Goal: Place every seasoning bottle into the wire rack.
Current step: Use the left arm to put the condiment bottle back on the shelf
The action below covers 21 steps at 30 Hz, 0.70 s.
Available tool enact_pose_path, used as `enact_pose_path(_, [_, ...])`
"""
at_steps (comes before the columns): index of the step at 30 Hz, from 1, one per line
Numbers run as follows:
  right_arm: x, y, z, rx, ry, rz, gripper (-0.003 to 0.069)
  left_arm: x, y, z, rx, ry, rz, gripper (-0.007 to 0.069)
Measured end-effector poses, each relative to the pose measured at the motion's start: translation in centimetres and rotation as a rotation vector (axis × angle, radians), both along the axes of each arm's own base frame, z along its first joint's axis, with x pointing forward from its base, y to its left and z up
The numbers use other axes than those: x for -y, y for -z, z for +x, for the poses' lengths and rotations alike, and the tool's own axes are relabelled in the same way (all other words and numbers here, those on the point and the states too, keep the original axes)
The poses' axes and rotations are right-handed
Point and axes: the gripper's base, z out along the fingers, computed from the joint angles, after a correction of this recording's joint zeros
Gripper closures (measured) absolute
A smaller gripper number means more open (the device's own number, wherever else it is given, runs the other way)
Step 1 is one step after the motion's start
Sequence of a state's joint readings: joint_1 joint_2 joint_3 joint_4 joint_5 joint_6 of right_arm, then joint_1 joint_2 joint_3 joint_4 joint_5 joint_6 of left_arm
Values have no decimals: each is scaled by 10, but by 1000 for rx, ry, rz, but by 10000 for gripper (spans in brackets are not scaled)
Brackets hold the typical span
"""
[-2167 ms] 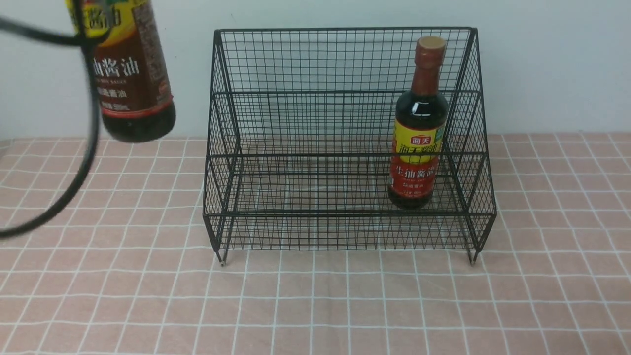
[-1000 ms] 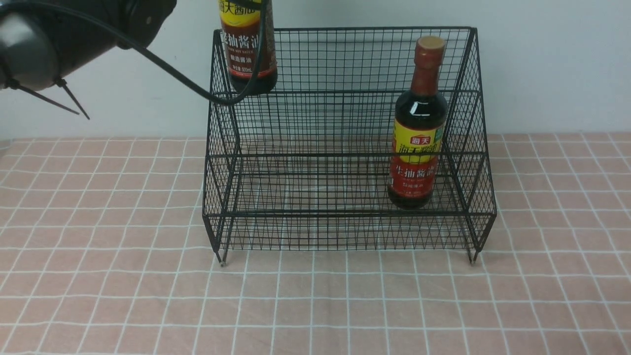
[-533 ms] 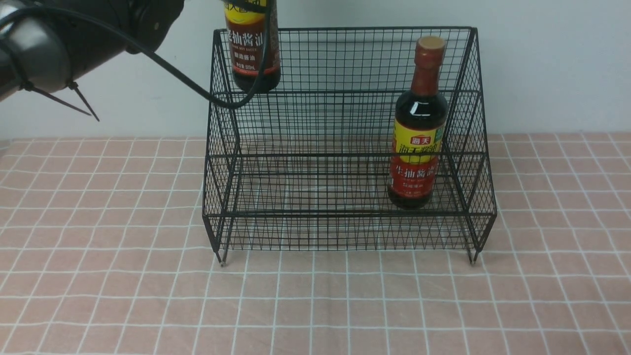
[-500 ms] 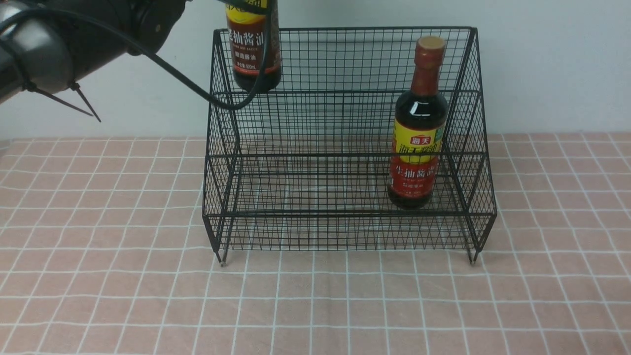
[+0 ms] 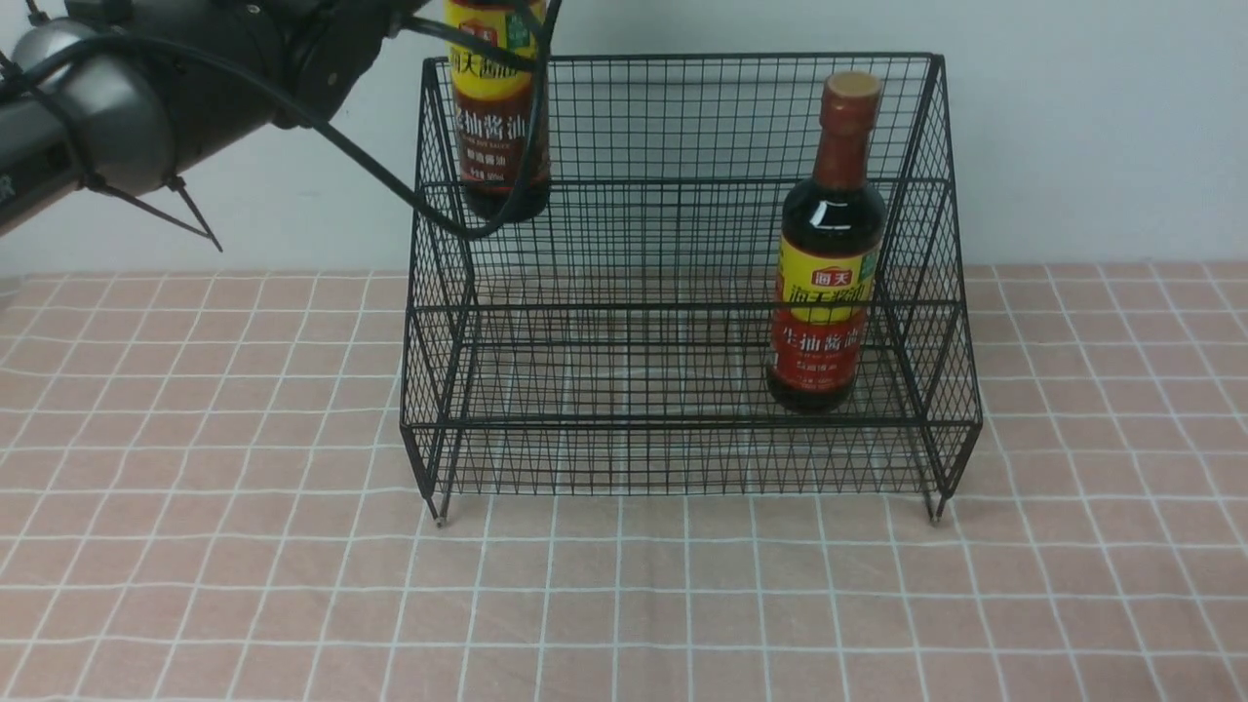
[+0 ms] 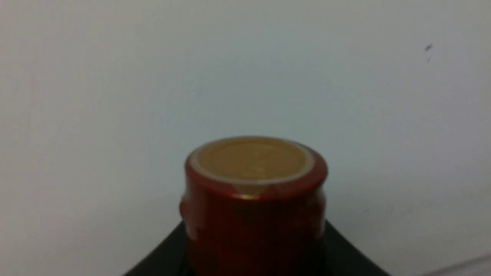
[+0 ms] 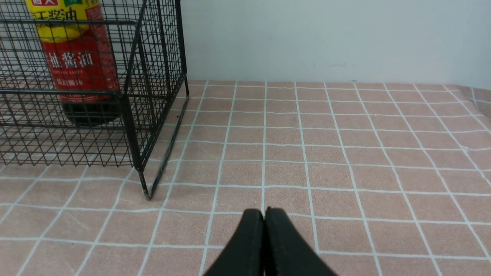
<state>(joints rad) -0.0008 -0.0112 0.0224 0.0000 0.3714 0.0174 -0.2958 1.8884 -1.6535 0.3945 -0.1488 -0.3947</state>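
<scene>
Both 海天: brown-label bottle [image 5: 497, 127], red-label bottle [image 5: 822, 312]

Robotics test bench dressed as a kitchen counter: a table is covered with a pink checked tablecloth [image 5: 244, 585] and set against a bare pale wall [image 5: 1072, 146]. A black wire rack [image 5: 673, 458] and two soy-sauce bottles, the red-label bottle [image 5: 824, 292] and the brown-label bottle [image 5: 497, 127], are joined by a robot arm [image 5: 127, 117] strung with a cable [image 5: 370, 171] and zip ties.
</scene>
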Motion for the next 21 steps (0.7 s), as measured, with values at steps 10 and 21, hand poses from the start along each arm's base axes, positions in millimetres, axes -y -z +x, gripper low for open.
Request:
enact_pose_path(10, [0,0,0,0,0,0,673,10,21,-3,-189,-41,59,376])
enact_pose_path(21, [0,0,0,0,0,0,673,30,44,-9,-331,-43,115,368])
